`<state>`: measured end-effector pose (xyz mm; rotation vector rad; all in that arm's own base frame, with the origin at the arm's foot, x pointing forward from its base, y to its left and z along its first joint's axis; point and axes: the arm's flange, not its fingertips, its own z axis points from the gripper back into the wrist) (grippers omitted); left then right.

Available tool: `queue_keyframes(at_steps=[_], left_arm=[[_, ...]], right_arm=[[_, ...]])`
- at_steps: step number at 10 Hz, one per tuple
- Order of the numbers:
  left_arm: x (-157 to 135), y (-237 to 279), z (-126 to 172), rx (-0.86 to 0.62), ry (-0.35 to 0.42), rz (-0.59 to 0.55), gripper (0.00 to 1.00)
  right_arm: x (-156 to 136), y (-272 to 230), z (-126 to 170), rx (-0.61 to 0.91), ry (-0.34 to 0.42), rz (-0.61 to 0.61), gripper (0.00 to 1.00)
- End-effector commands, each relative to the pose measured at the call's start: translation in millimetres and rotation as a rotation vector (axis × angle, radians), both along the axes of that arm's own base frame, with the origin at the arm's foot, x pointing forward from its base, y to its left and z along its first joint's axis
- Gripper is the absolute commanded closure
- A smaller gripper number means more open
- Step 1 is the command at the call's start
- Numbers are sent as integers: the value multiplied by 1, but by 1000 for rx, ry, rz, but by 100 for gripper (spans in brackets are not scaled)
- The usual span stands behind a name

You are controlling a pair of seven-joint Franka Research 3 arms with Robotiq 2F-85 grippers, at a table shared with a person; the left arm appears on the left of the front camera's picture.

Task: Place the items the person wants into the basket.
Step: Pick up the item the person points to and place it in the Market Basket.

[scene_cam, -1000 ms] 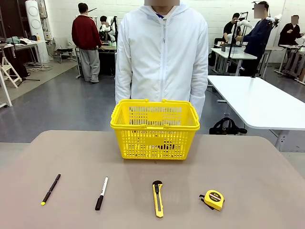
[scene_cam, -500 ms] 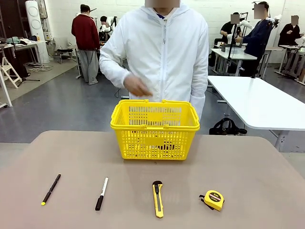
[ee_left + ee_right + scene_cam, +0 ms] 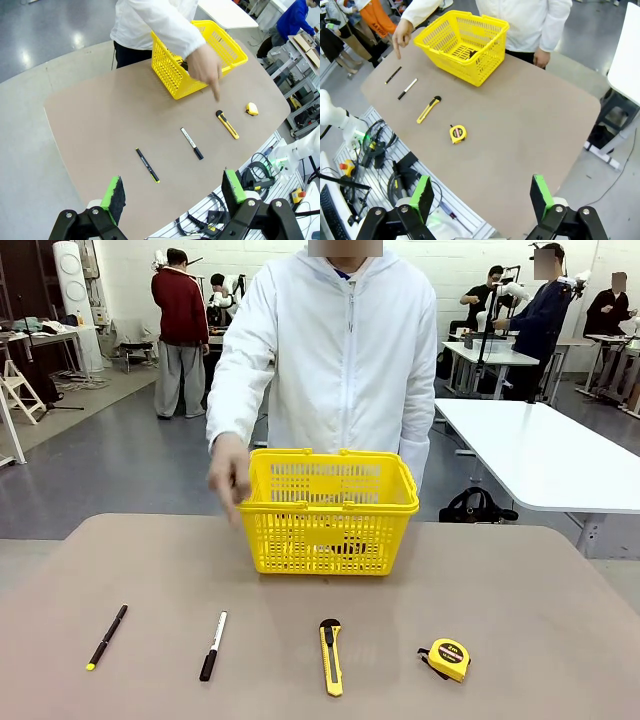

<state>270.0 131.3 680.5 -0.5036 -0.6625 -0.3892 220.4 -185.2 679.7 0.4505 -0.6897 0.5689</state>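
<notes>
The left gripper [image 3: 173,192] and the right gripper [image 3: 481,196] hang high above the table [image 3: 540,590], each with its jaws spread wide and nothing between the green pads. The yellow basket [image 3: 325,510] stands at the far middle of the table in front of the person [image 3: 345,350], whose hand [image 3: 229,476] reaches out beside the basket's left side with a finger pointing down. Along the near edge, in a row from left to right and well apart, lie a black pen [image 3: 106,636], the marker [image 3: 213,645], a utility knife [image 3: 331,658] and the tape measure [image 3: 450,658], none of them touched.
</notes>
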Motion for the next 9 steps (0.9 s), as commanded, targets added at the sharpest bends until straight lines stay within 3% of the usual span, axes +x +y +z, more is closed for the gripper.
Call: queue_keyframes(at_steps=[1,6,9], left_arm=[[-1,2,0,-2,-9,-18,0],[0,0,0,0,0,0,0],[29,-98,16,246,235,-63,0]], right_arm=[[0,2,-1,8,-9,17,0],[0,2,-1,8,-9,17,0],[0,2,-1,8,-9,17,0]])
